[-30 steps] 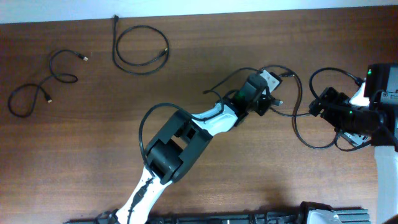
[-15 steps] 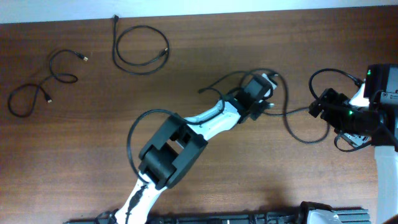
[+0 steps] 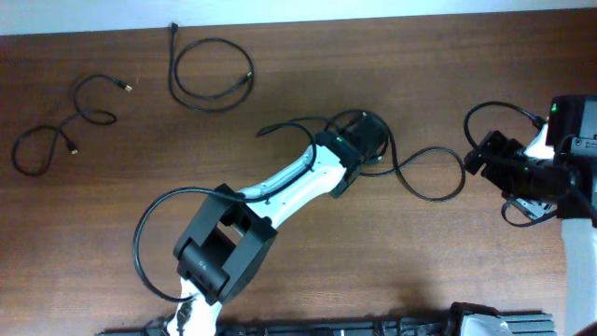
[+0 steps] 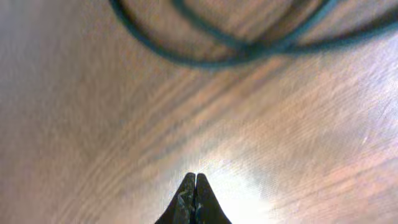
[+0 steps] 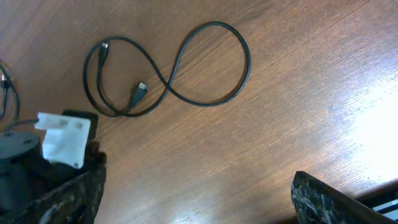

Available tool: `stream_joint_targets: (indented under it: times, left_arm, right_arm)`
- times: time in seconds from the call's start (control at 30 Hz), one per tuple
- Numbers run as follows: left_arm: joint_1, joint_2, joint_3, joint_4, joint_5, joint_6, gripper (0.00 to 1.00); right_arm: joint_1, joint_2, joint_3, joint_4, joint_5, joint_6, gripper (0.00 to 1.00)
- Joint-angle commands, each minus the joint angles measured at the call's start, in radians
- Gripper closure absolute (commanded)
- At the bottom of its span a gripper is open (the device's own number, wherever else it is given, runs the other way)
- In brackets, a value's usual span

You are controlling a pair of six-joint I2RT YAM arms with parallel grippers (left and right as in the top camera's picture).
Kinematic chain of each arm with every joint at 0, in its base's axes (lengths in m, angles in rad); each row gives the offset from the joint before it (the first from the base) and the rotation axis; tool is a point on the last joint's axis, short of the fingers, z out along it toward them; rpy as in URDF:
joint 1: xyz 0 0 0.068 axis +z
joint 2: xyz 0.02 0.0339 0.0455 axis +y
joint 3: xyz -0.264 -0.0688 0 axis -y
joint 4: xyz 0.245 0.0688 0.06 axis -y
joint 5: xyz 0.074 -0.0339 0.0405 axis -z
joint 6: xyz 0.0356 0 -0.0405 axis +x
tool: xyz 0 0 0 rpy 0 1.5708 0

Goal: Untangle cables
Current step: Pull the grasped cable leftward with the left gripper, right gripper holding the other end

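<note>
- Two look done: the wavy cable (image 3: pixel 97 119) and the ring cable (image 3: pixel 172 82) lie at the far-left end of the desk (image 3: pixel 420 56). They are apart from each other and well away from the middle, and neither crosses the other.
- What is left, by my reading, is the centre cable (image 3: pixel 435 198). It curls around the tip of the left arm (image 3: pixel 289 182) and swings out in a wide bend toward the right arm.
- The left hand (image 4: pixel 195 179) is clenched, its tips pressed together with nothing seen between them. In the left wrist view, blurred dark strands (image 4: pixel 249 48) cross one another on the desk ahead of the tips, not touching them, so a crossing probably needs opening out.
- The right hand (image 5: pixel 196 180) is released, fingers wide apart over bare desk and holding nothing.
- The right wrist view shows a figure-eight cable (image 5: pixel 247 62) lying flat with both plugs free. I cannot tell which cable of the overhead view this is.
- In the way: the left arm hides the middle of the bundle from above, so I cannot tell whether one cord or two sit there.
- The right arm's own thicker wires (image 3: pixel 499 105) loop just beside the far bend of the centre cable and could snag or be mistaken for it.
</note>
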Motion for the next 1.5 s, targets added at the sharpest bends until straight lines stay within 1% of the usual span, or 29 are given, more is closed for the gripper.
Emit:
stream_joint_targets:
  times: [0.0,0.13,0.17,0.2,0.3,0.33,0.47,0.63,0.83,1.1,1.3,1.37,1.47]
  left_arm:
    - [0.0,-0.03,-0.004,-0.022,-0.011,-0.02,1.0]
    - [0.0,-0.058,0.0,0.101,0.008,-0.023,1.0]
    - [0.0,-0.058,0.0,0.163,0.041,-0.022,1.0]
    - [0.001,-0.052,-0.002,0.247,0.106,-0.022,1.0]
    - [0.007,-0.022,-0.004,0.415,0.272,-0.021,1.0]
    - [0.007,-0.005,-0.004,0.461,0.294,-0.021,1.0]
    - [0.006,0.077,-0.004,0.556,0.294,-0.021,1.0]
    - [0.006,0.127,-0.004,0.609,0.294,-0.021,1.0]
    - [0.006,0.177,-0.004,0.612,0.294,-0.021,1.0]
    - [0.007,0.198,-0.004,0.457,0.293,-0.018,1.0]
    - [0.007,0.195,0.006,0.415,0.293,-0.018,1.0]
    - [0.007,0.195,0.031,0.356,0.291,-0.018,1.0]
    - [0.007,0.195,0.078,0.229,0.234,-0.018,1.0]
  right_arm:
    - [-0.003,0.011,0.0,0.004,0.012,-0.009,0.05]
    - [-0.003,0.037,0.0,-0.009,-0.014,0.003,0.05]
    - [-0.003,0.042,0.0,-0.014,-0.025,0.003,0.05]
    - [-0.003,0.045,0.0,-0.015,-0.029,0.003,0.05]
    - [-0.003,0.046,-0.008,-0.015,-0.048,0.003,0.05]
    - [-0.003,0.046,-0.014,-0.014,-0.059,0.003,0.05]
    - [-0.003,0.046,-0.027,-0.015,-0.086,0.003,0.05]
    - [-0.003,0.047,-0.027,-0.002,-0.086,0.003,0.05]
    - [-0.003,0.047,-0.027,0.0,-0.085,0.003,0.05]
    - [-0.003,0.047,-0.027,0.004,-0.085,0.003,0.05]
    - [-0.003,0.047,-0.027,0.005,-0.085,0.003,0.05]
    - [-0.003,0.047,-0.027,0.007,-0.085,0.003,0.05]
    - [-0.003,0.047,-0.027,0.015,-0.085,0.003,0.05]
